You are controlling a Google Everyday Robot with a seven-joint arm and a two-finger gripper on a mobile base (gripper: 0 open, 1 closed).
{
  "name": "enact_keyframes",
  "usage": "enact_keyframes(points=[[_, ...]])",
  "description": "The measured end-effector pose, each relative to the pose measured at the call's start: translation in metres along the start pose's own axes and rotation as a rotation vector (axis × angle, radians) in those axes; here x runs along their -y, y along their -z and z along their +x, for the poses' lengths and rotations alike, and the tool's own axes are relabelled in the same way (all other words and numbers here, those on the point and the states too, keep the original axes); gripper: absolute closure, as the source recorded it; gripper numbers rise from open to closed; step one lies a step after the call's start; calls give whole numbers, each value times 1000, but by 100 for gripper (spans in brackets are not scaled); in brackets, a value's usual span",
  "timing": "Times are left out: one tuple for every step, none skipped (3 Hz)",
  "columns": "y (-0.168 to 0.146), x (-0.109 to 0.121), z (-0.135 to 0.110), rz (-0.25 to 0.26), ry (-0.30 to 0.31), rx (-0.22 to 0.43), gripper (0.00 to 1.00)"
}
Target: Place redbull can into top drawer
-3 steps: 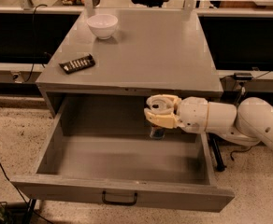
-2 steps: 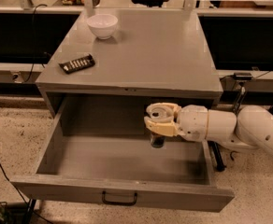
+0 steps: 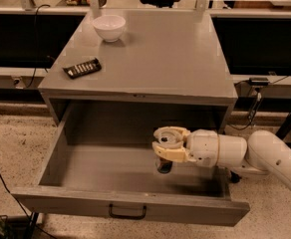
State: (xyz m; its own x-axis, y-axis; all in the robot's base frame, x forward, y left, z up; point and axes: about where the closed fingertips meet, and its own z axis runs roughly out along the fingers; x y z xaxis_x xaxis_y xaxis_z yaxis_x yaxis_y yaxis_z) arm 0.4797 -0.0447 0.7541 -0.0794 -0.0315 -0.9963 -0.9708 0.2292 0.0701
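Remote (image 3: 81,67) and bowl (image 3: 109,27) sit on the tabletop (image 3: 160,59). The top drawer (image 3: 61,203) is wide open, with the redbull can (image 3: 164,166) upright inside. The gripper (image 3: 168,143) is over it, fingers clamped on its top, and the arm (image 3: 265,156) reaches in level from the right.

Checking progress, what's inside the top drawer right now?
In the top drawer, only the lower part of the redbull can shows, beneath the gripper, which hangs inside the drawer and covers its top.

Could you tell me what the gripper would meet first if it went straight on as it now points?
The gripper, holding the redbull can inside the top drawer, points across it; it would probably meet the opposite side wall first, though depth is unclear.
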Motion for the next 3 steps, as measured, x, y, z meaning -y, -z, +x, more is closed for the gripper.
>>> enact_keyframes(points=[[0,-3,7,-10,-5,1,99],[-1,-4,11,-18,-6,-2,77],[-3,-5,10,-22,-5,-2,54]])
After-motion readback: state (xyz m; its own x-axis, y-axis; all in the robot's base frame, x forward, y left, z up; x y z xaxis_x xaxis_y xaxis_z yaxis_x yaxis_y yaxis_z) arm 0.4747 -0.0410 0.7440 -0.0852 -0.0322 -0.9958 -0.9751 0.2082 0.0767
